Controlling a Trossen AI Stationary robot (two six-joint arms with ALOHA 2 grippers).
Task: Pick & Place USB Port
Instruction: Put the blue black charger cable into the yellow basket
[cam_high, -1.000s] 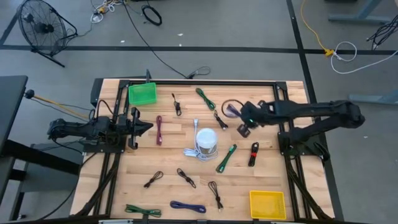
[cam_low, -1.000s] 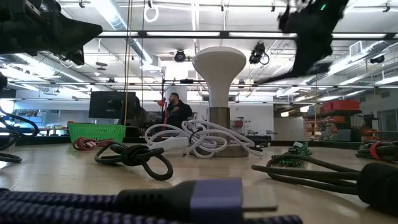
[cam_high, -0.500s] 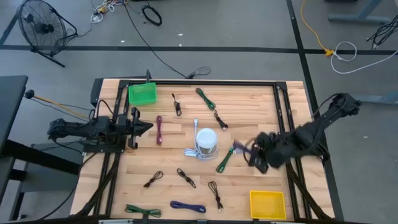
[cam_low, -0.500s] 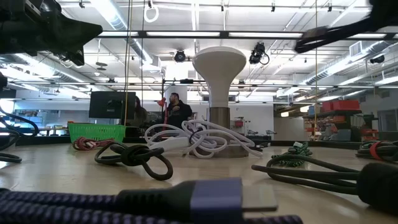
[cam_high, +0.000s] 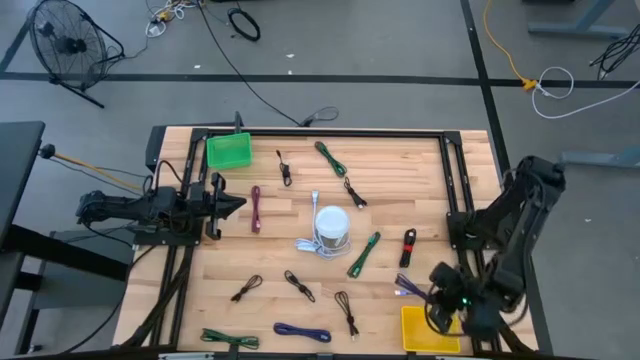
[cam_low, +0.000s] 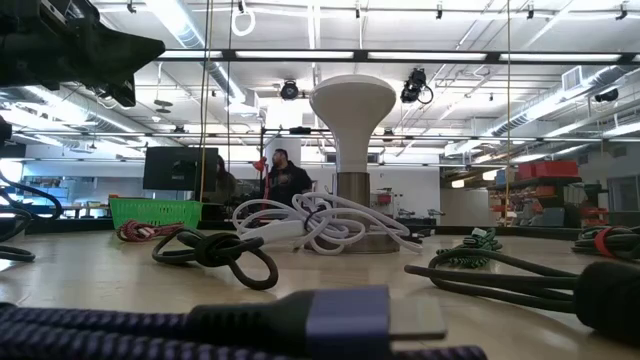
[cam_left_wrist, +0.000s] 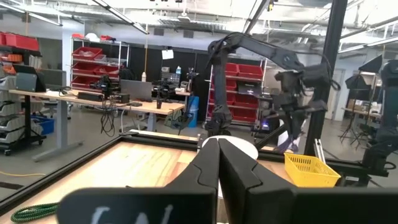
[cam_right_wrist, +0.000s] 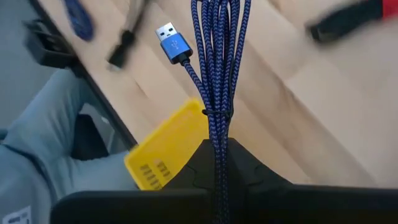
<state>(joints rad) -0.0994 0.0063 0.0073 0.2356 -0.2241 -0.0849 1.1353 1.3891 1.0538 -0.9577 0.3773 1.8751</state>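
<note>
- Hanging bundled from the right gripper, the blue braided USB cable is pinched between two fingers closed tight on its strands.
- Its long axis runs straight out from the fingertips, and the silver-and-blue USB plug at the far end points away from the gripper, tilted a little off the bundle's line.
- From above, the cable shows just beside the yellow basket, off the corner nearest the white lamp, with the right gripper over that same basket edge.
- In the right wrist view the yellow basket lies under the gripper, partly beyond the wooden table's edge as seen there.
- A red-and-black cable lies on the table between the basket and the white lamp, and a green cable lies nearer the lamp.
- Across the table from the yellow basket, the left gripper waits with its fingers pressed together, holding nothing, near a green basket.
- A dark red cable lies just past the left gripper, toward the lamp.
</note>
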